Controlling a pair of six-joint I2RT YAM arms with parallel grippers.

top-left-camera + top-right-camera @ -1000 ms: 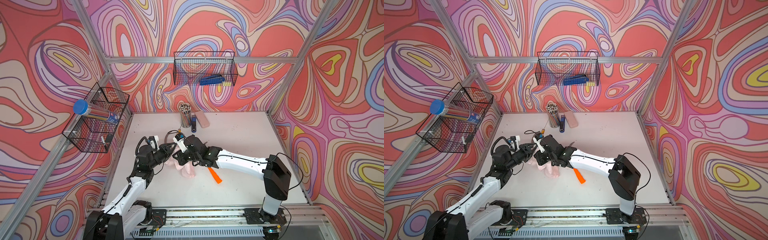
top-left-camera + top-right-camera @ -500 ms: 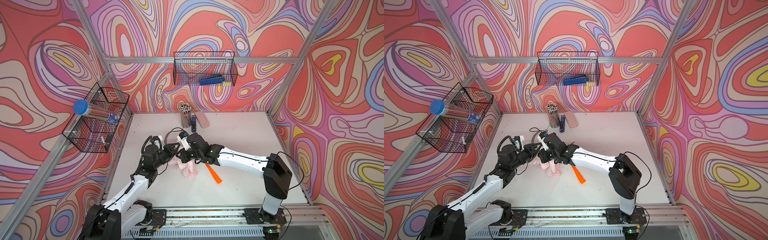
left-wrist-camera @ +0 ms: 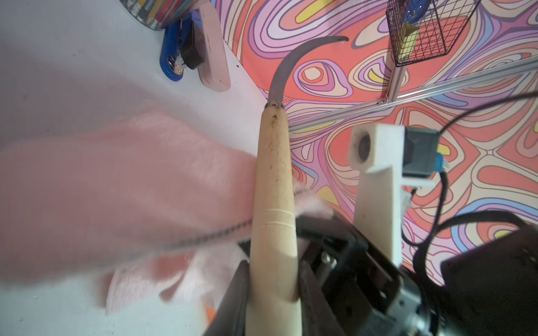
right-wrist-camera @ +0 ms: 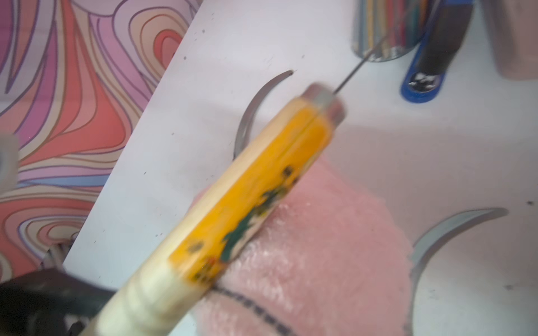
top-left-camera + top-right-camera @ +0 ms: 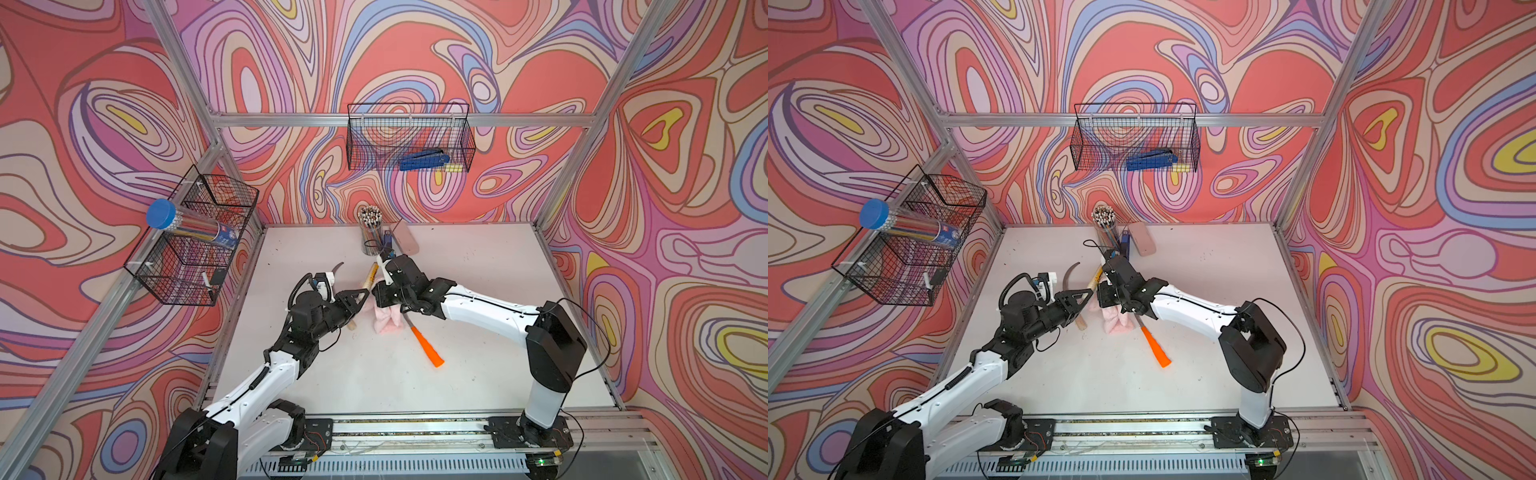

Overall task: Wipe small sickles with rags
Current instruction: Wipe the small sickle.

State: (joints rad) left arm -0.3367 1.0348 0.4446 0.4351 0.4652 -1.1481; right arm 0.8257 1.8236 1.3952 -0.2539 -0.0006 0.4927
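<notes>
**Sickle braced for the rag**

Over the bench, left of centre, the left hand clamped a wooden sickle by its handle, leaving the blade free. The right hand, pinched shut on the rag, pressed it against that handle, likely for wiping.

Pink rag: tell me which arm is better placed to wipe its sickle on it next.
Left, probably. The right gripper is shut on the rag; the left gripper holds its yellow-labelled sickle against the rag.
</notes>
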